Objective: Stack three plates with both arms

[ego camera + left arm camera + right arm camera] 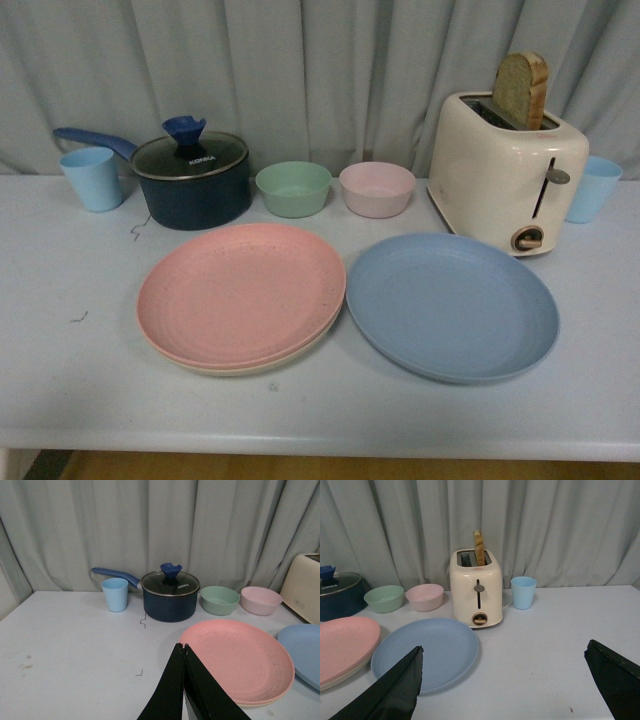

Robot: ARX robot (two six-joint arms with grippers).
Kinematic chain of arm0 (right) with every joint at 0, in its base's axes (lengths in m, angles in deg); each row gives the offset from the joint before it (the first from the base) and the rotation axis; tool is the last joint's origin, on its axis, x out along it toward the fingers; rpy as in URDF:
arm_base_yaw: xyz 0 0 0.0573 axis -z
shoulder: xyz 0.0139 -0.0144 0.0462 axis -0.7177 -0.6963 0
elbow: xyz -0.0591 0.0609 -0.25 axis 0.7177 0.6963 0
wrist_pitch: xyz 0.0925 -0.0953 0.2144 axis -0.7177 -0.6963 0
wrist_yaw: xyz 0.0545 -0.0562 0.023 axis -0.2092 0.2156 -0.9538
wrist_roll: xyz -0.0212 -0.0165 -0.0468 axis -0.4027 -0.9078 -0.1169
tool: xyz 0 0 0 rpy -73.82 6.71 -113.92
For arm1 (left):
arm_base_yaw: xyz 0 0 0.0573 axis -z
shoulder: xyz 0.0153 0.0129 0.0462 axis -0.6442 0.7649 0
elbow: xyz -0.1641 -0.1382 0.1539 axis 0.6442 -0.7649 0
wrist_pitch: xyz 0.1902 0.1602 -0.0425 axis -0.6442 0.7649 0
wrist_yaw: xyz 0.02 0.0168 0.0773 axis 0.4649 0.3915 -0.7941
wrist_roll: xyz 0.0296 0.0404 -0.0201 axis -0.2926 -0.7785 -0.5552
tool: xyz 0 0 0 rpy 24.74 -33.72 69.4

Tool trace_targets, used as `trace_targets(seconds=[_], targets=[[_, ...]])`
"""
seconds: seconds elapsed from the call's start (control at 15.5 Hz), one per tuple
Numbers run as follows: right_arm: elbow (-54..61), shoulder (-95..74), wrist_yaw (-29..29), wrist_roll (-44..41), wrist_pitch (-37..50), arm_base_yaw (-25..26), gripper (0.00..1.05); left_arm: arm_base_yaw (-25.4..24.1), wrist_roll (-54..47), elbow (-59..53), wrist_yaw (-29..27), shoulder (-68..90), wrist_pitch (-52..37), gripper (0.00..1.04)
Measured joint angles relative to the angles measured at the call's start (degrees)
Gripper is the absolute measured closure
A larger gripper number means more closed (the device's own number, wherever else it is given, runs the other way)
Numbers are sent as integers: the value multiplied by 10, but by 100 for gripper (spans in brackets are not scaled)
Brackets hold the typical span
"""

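The pink plate (240,290) lies on the beige plate (262,364), whose rim shows beneath it, at the table's middle left. The blue plate (452,305) lies flat beside them on the right, its rim close to theirs. No arm shows in the front view. In the left wrist view my left gripper (182,647) is shut and empty, its tips at the near left edge of the pink plate (240,657). In the right wrist view my right gripper (504,651) is open and empty above the bare table, to the right of the blue plate (427,652).
Along the back stand a light blue cup (92,178), a dark blue pot with a glass lid (190,178), a green bowl (293,188), a pink bowl (377,188), a cream toaster with bread (507,165) and another blue cup (594,188). The table's front edge (320,445) is near.
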Motion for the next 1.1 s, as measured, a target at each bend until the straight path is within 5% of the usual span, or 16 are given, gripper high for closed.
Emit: trace_targets(seconds=[0.58, 0.71, 1.1], targets=[[0, 0, 0, 0, 0, 0, 6, 0, 0, 0, 0, -71, 70, 103], [0, 0, 0, 0, 0, 0, 6, 0, 0, 0, 1, -154, 179, 103], [0, 0, 0, 0, 0, 0, 6, 0, 0, 0, 0, -168, 173, 102]])
